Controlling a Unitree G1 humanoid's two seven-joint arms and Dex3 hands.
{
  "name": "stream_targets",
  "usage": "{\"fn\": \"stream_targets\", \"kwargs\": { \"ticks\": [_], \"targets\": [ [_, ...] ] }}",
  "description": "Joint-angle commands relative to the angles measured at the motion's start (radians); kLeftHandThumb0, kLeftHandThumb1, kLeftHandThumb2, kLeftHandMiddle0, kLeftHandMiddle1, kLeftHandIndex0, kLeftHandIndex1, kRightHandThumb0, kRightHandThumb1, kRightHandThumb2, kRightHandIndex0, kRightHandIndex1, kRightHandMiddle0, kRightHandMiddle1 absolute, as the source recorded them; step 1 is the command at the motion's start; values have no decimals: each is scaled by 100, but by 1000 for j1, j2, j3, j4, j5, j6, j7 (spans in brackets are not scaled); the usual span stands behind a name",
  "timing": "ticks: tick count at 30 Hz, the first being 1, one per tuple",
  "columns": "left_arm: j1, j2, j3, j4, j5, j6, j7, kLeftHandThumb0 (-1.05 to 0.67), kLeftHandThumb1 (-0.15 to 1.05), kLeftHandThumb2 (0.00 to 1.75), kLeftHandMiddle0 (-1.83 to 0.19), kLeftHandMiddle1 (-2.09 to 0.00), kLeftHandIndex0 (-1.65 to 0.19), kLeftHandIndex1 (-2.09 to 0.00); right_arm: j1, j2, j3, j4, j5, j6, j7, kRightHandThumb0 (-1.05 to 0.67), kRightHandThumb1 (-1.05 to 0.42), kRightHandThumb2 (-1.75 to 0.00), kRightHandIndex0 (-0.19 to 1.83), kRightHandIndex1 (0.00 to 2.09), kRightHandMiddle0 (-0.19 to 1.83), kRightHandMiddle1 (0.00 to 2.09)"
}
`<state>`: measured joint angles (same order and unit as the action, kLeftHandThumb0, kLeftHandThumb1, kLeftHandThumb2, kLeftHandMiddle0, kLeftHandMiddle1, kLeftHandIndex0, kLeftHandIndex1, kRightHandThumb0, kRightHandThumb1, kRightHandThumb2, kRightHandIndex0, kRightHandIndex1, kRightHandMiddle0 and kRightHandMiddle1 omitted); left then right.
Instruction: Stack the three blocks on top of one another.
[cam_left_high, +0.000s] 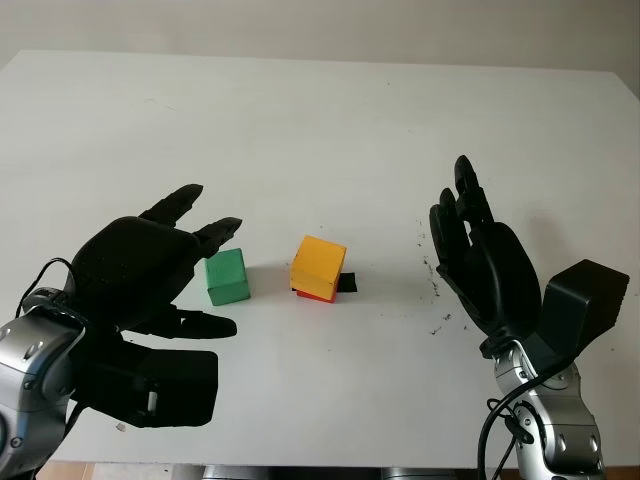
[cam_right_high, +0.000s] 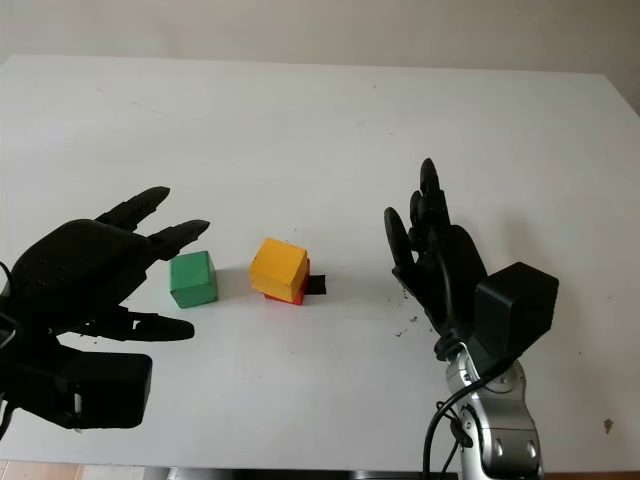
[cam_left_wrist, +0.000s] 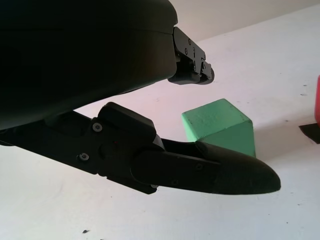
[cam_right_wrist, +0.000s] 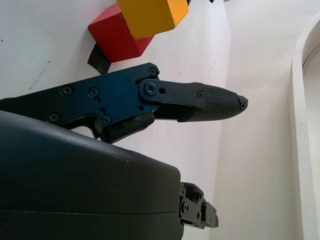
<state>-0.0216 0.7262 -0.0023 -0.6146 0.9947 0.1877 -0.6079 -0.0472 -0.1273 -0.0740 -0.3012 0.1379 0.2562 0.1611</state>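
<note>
At lower left of the head view, the left hand (cam_left_high: 150, 275) is open, holding nothing, just beside the green block (cam_left_high: 226, 276) on the white table (cam_left_high: 330, 120). At centre, the yellow block (cam_left_high: 318, 264) sits atop the red block (cam_left_high: 316, 294), beside a black tape patch (cam_left_high: 346, 284). At right, the right hand (cam_left_high: 485, 260) is open, empty, palm toward the stack. No writing is legible.

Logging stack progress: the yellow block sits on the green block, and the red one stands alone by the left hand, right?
Colours swapped. The left eye view shows the yellow block on the red block; the green block stands alone by the open left hand.
</note>
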Motion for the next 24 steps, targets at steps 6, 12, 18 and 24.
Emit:
{"fn": "stream_targets", "kwargs": {
  "ticks": [6,12,18,24],
  "targets": [
    [6,-45,-22,-4,82,-5,-10,-99,105,28,-3,-6,-31,-12,-3,-14,-8,-16,13,1,10,-64,-105,-50,-19,0,-19,0],
    [-6,-80,-37,17,109,-4,-15,-98,105,28,-4,-6,-33,-16,2,-15,-10,-23,12,0,8,-63,-105,-50,-19,0,-19,0],
    [-11,-119,-40,21,111,3,-20,-97,105,21,-7,-6,-9,-72,11,-24,-14,-27,11,-4,12,-63,-105,-51,-19,0,-19,0],
    [-12,-134,-38,23,116,-2,-18,-93,105,21,-9,-6,5,-103,16,-25,-18,-25,21,-11,14,-64,-105,-48,-19,0,-19,0]
  ]
}}
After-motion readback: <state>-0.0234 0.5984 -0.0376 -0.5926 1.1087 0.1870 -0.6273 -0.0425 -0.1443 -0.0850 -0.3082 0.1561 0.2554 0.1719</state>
